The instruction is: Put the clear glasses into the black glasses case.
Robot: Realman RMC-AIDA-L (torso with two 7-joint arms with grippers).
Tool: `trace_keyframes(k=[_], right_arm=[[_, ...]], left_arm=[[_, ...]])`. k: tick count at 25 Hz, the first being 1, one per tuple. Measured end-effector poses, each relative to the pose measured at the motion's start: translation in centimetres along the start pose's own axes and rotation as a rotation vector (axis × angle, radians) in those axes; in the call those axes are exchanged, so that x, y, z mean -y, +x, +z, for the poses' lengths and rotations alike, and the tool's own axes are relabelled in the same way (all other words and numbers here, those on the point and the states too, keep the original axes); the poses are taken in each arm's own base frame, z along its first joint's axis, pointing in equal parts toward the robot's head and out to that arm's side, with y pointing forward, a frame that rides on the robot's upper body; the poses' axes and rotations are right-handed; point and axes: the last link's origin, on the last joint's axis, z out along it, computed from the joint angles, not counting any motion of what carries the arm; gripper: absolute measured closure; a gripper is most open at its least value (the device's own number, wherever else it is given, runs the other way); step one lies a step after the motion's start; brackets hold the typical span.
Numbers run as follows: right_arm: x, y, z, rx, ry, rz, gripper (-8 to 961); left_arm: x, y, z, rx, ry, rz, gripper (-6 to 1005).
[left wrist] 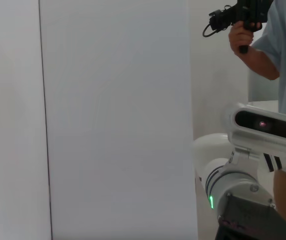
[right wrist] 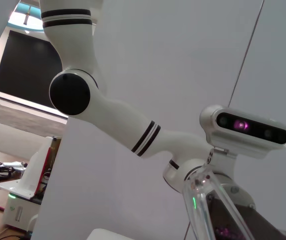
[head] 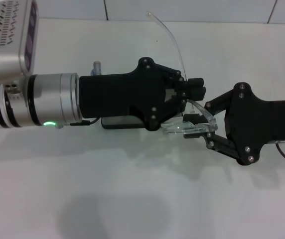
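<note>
The clear glasses (head: 190, 127) hang between my two grippers above the white table (head: 132, 189), right of the middle in the head view. One long clear temple arm (head: 171, 37) curves up and away from them. My left gripper (head: 195, 89) reaches in from the left, fingertips together on a temple arm, short of the frame. From the right, my right gripper (head: 198, 127) is shut on the lens part. In the right wrist view a clear piece of the glasses (right wrist: 208, 200) shows close up. The black glasses case (head: 117, 123) lies under the left gripper, mostly hidden; I cannot tell whether it is open.
A small grey-blue object (head: 97, 65) pokes out behind the left gripper's body. The left wrist view shows a white wall panel (left wrist: 113, 120), the right arm's wrist camera (left wrist: 265, 125) and a person (left wrist: 278, 45) holding a device. The right wrist view shows the left arm (right wrist: 108, 107).
</note>
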Motion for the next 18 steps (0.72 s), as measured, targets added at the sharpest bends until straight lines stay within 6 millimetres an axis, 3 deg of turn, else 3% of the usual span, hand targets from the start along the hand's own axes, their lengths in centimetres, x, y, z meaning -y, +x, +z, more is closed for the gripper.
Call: trace_keyframes(k=[10, 18], right_arm=[[0.0, -0.2, -0.1, 0.019, 0.014, -0.011, 848], [-0.2, 0.0, -0.3, 0.016, 0.021, -0.004, 848]], left_arm=[[-0.2, -0.4, -0.3, -0.001, 0.012, -0.017, 908], [0.4, 0.4, -1.2, -0.053, 0.069, -0.001, 908]])
